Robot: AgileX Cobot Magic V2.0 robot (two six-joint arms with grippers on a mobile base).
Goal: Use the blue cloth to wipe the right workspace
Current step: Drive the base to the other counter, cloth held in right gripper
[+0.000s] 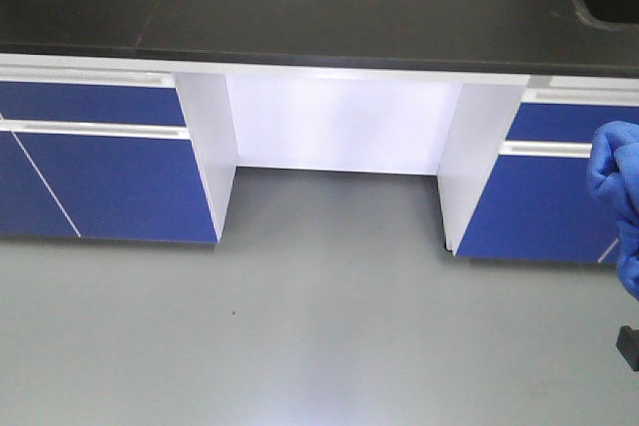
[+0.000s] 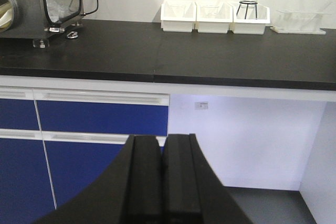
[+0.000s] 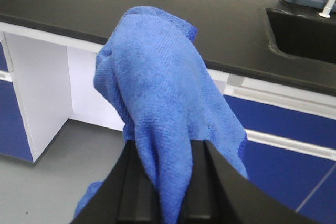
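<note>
Right fingers clamp blue cloth (aloft).

soft, nubby blue cloth; matt black benchtop; smooth blue cabinet fronts.

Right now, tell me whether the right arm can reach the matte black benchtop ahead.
Not yet: the right pincer holds the soft royal-blue microfibre cloth, but open floor lies between it and the bare near benchtop.

Black benchtop over blue cabinets. Three white trays at rear, clear chamber left, sink right.
</note>
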